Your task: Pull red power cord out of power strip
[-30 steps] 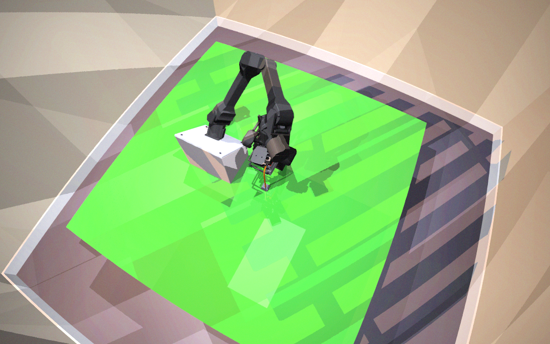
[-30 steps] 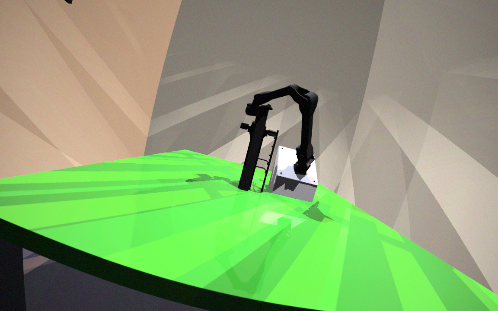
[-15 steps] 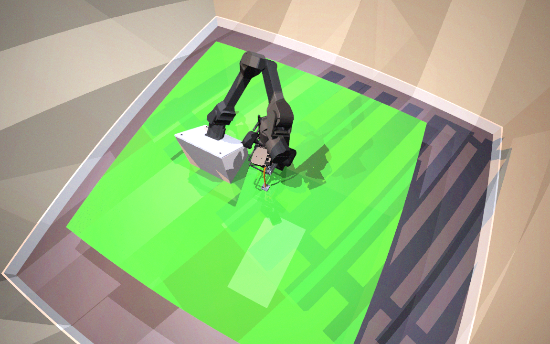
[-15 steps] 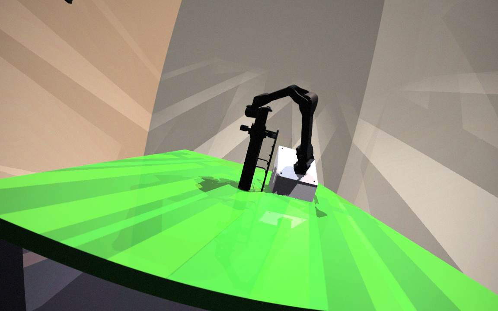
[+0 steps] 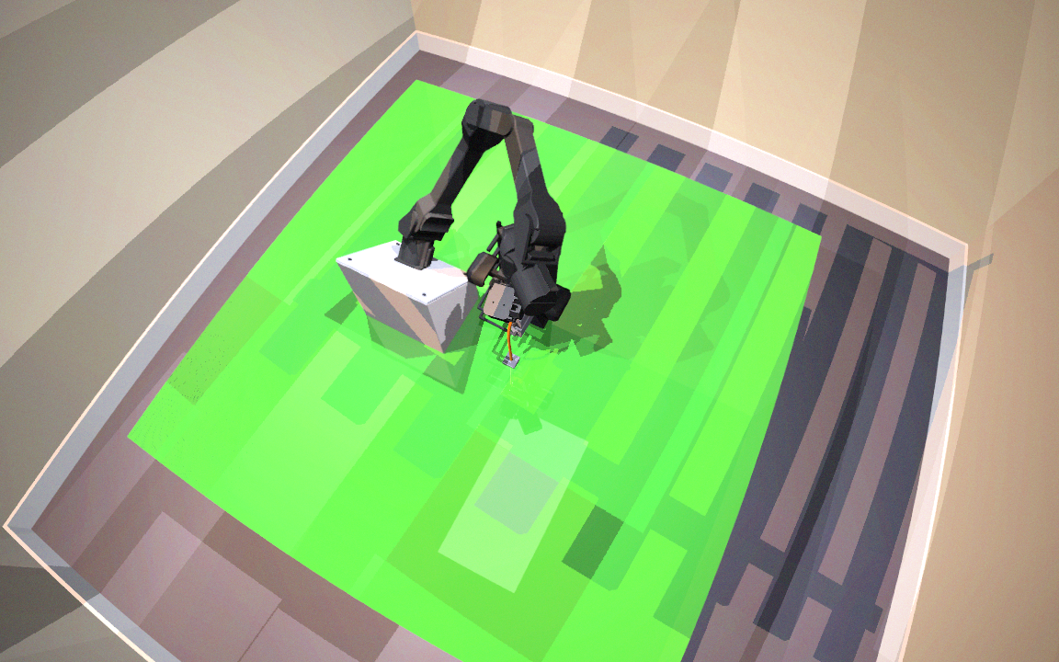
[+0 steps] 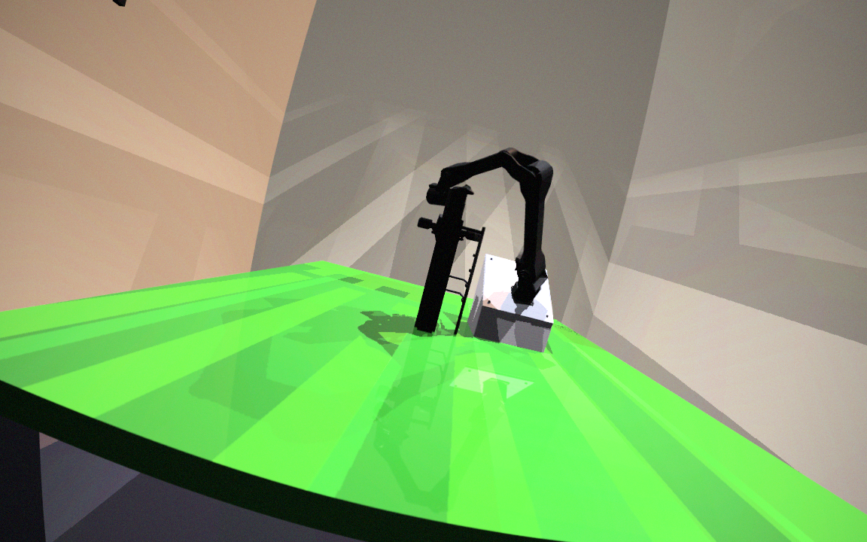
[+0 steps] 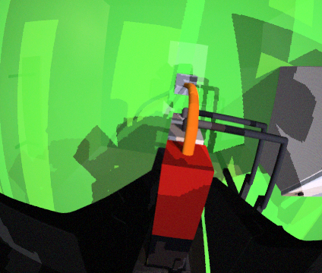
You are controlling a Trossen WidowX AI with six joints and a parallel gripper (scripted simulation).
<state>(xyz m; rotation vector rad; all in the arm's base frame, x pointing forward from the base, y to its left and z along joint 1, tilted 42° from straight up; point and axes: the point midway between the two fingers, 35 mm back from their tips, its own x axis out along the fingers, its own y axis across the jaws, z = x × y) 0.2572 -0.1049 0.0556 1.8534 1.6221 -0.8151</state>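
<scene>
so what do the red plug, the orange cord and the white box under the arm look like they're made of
Red plug, held in the gripper: probably hard matte plastic, flat-faced, sharp-edged block. Orange cord: likely rubbery, smooth, bends in a curve. White box: maybe painted metal or plastic, flat panels with dark dots like screws at the corners.

I see the red plug [image 7: 181, 197], a boxy block, clamped between my gripper's [image 7: 178, 227] black fingers. An orange cord [image 7: 190, 118] arcs from the plug's far end to a small grey block [image 7: 184, 81] on the green table beyond it.
</scene>
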